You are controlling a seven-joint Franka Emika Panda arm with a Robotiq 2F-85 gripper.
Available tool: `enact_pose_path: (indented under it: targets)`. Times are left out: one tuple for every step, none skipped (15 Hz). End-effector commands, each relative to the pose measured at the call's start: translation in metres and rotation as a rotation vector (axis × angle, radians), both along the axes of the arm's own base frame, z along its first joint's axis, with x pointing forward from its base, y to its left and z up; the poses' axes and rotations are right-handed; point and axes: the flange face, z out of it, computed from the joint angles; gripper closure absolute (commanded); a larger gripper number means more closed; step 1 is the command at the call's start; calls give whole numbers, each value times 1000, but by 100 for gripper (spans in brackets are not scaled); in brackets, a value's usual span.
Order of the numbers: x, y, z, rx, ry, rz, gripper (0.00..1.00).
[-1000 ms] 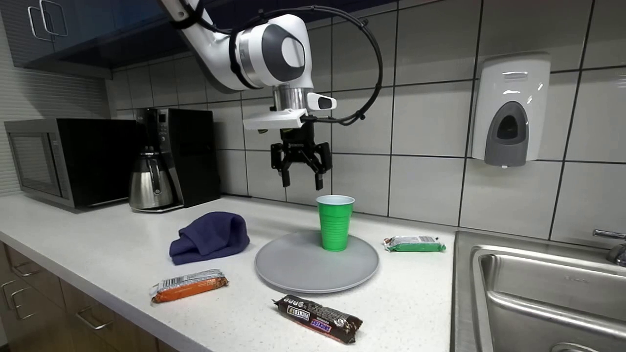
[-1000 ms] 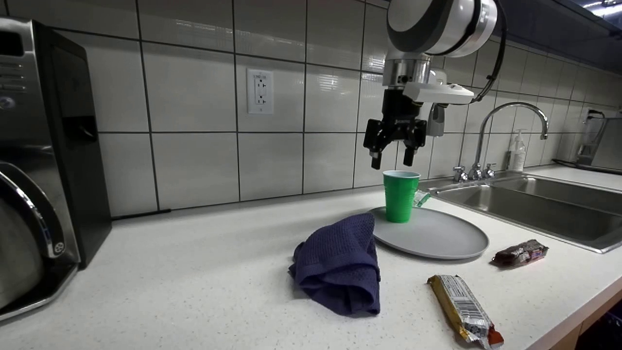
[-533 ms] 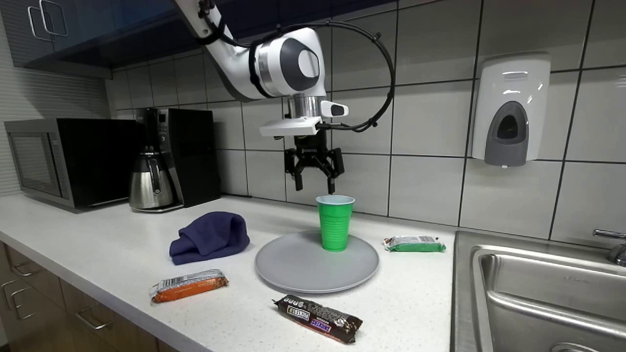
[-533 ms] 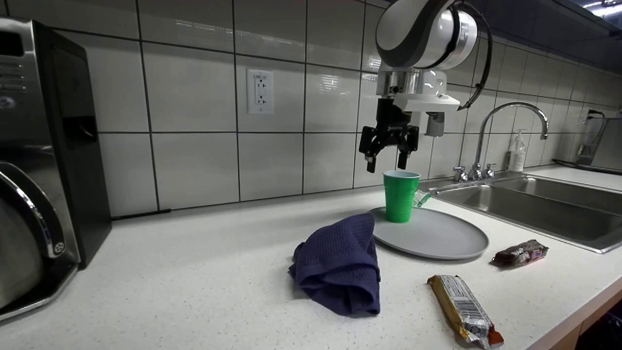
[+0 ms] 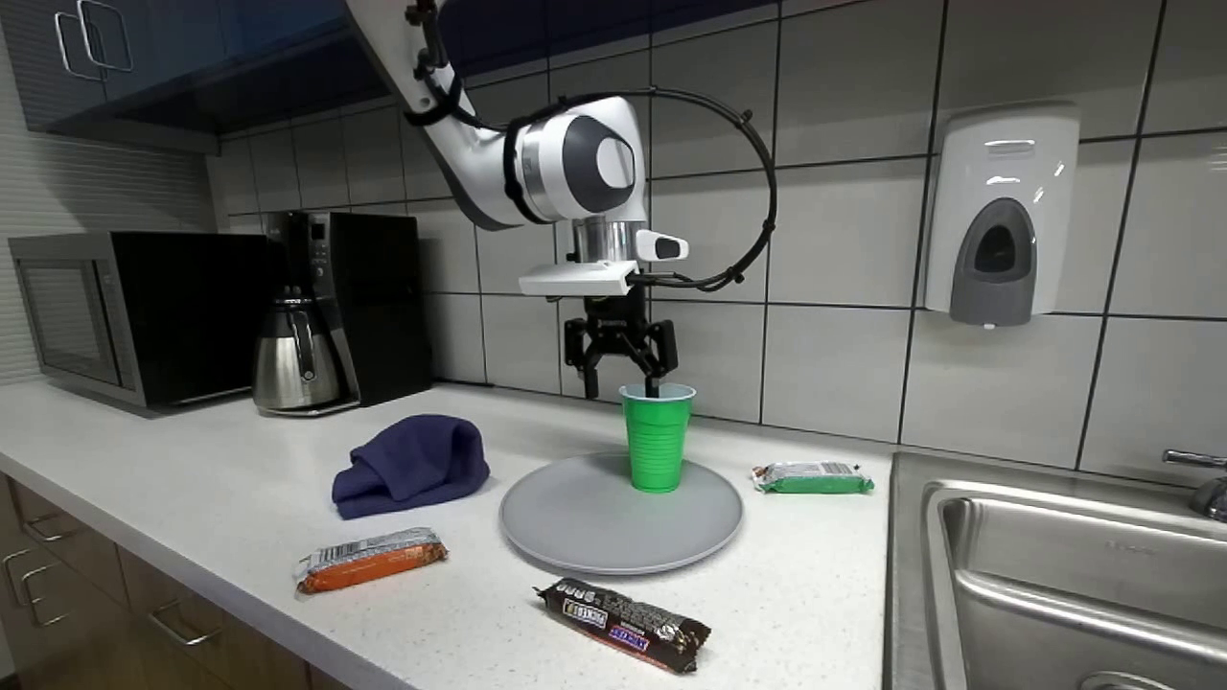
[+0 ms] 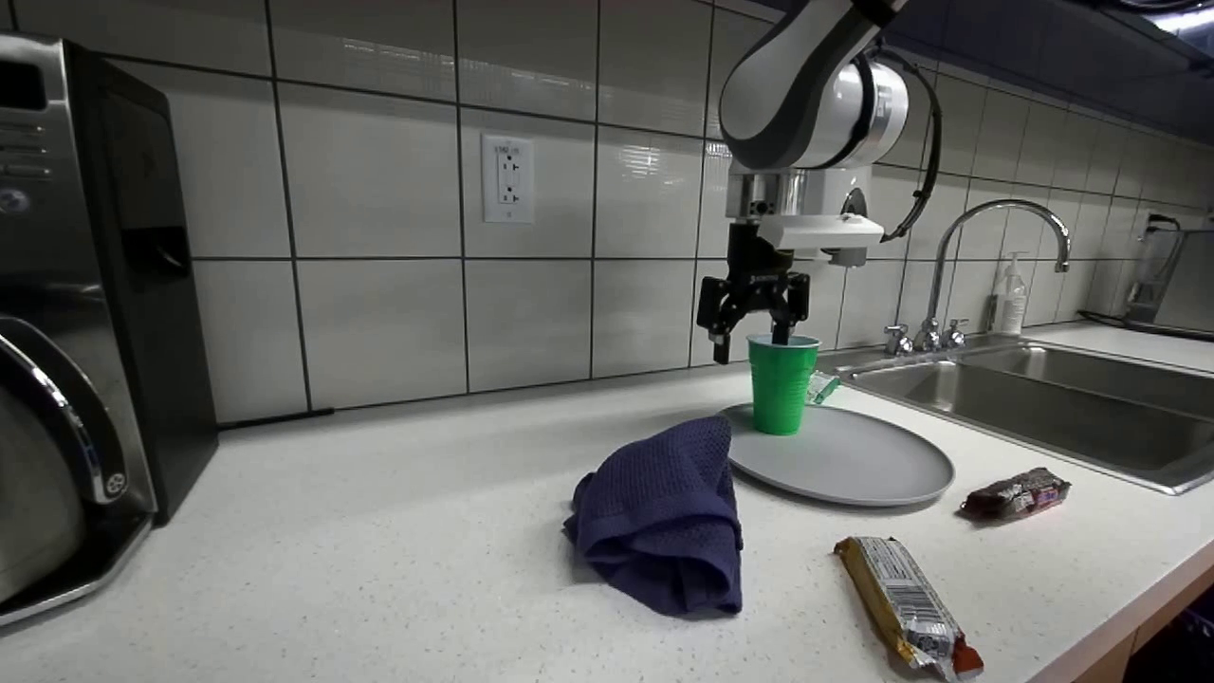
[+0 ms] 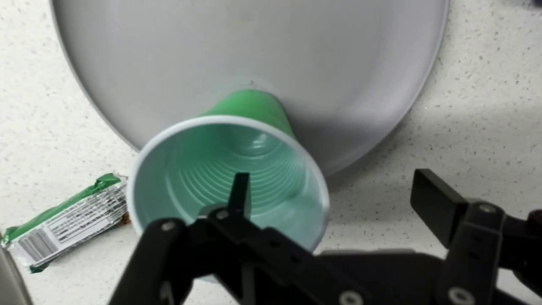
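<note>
Along a tiled wall (image 6: pixel 370 171), speckled white counter (image 6: pixel 379 531); green cup (image 5: pixel 657 446) upright on a grey plate (image 5: pixel 575 527). Gripper (image 5: pixel 621 392) spread wide, straddling the cup's rim, contact unclear. Steel sink (image 5: pixel 911 594) nearby, microwave (image 5: pixel 192 316) farther along.

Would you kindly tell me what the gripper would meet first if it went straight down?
Most likely the green cup: the gripper has one fingertip at the cup's mouth, the other outside; depth leaves the contact spot unclear.
</note>
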Motion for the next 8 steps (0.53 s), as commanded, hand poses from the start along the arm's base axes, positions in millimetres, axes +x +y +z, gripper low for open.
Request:
enact_pose_path:
  targets:
    - [7,-7,4,-11,14,15,34]
    - [7,-8,4,-11,14,13,42]
    - [7,-9,4,-10,14,11,51]
    - [8,-9,4,-13,12,11,58]
    - [8,-10,4,-15,12,10,66]
    - [7,-11,3,-14,15,9,73]
    - [7,-12,3,-15,15,8,82]
    - [7,-13,2,-16,17,7,88]
